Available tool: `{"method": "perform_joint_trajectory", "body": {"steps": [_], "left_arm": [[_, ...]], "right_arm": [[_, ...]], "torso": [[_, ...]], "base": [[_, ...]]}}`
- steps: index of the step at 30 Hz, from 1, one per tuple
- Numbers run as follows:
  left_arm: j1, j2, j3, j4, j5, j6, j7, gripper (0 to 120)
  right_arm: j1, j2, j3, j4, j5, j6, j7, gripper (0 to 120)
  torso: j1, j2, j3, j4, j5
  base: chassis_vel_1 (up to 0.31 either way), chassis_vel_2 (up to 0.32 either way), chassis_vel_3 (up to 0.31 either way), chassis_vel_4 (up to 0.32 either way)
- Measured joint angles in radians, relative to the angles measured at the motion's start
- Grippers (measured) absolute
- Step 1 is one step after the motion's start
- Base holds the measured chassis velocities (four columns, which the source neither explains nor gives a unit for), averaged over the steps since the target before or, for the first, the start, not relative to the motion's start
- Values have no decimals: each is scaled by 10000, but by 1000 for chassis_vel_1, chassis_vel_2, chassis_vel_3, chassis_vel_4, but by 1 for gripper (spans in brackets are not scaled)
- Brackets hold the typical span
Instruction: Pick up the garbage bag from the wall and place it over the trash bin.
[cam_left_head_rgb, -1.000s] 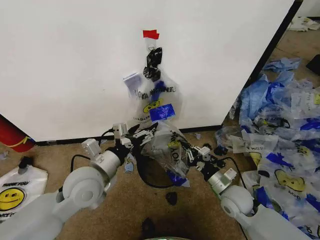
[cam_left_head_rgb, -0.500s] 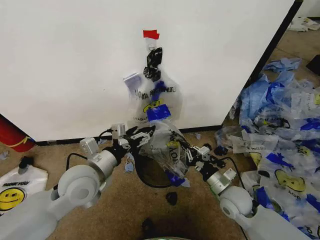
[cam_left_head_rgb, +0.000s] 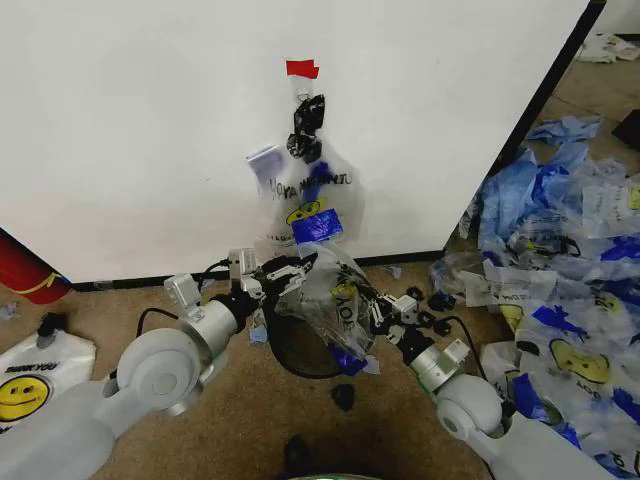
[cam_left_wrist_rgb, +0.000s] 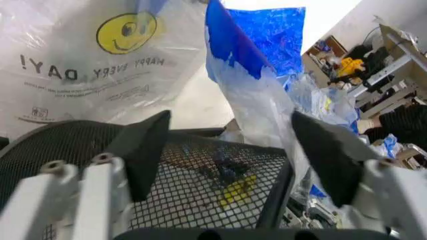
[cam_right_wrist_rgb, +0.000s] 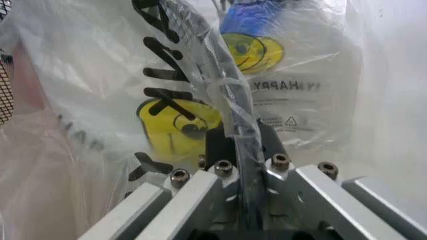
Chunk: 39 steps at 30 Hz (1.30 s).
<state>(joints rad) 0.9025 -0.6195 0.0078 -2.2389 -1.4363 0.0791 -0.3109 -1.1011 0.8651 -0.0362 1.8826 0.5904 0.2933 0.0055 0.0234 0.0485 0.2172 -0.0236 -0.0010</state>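
Head view: right gripper (cam_left_head_rgb: 383, 308) pinches the garbage bag (cam_left_head_rgb: 335, 290) over the trash bin (cam_left_head_rgb: 300, 350) (left gripper (cam_left_head_rgb: 283, 272) jaws wide).

You have a clear garbage bag (cam_left_head_rgb: 335, 300) printed with a yellow smiley face, dark lettering and blue streaks. The trash bin (cam_left_wrist_rgb: 200, 175) is black wire mesh. The wall (cam_left_head_rgb: 150, 140) is plain white with a black strip at its base and a red tape piece (cam_left_head_rgb: 301, 69). The floor (cam_left_head_rgb: 240, 400) is brown. Another bag (cam_left_head_rgb: 35, 385) is opaque white with a yellow smiley.
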Motion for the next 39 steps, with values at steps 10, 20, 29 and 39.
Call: {"method": "perform_joint_trajectory", "body": {"steps": [10, 20, 29, 39], "left_arm": [[15, 35, -22, -71, -60, 22, -61, 36], [32, 186, -40, -161, -6, 22, -135, 0], [67, 44, -17, -131, -332, -214, -141, 0], [123, 282, -234, -284, -477, -305, -157, 0]], "right_arm": [[-63, -19, 22, 107, -6, 0, 2, 0], [-95, 69, 80, 50, -45, 2, 31, 0], [-95, 119, 54, 8, -98, 10, 37, 0], [-88, 153, 55, 62, 629, 1, -56, 0]], "torso": [[0, 0, 0, -1, -1], [0, 0, 0, 0, 1], [0, 0, 0, 0, 0], [0, 0, 0, 0, 0]], "base": [[0, 0, 0, 0], [0, 0, 0, 0], [0, 0, 0, 0], [0, 0, 0, 0]]}}
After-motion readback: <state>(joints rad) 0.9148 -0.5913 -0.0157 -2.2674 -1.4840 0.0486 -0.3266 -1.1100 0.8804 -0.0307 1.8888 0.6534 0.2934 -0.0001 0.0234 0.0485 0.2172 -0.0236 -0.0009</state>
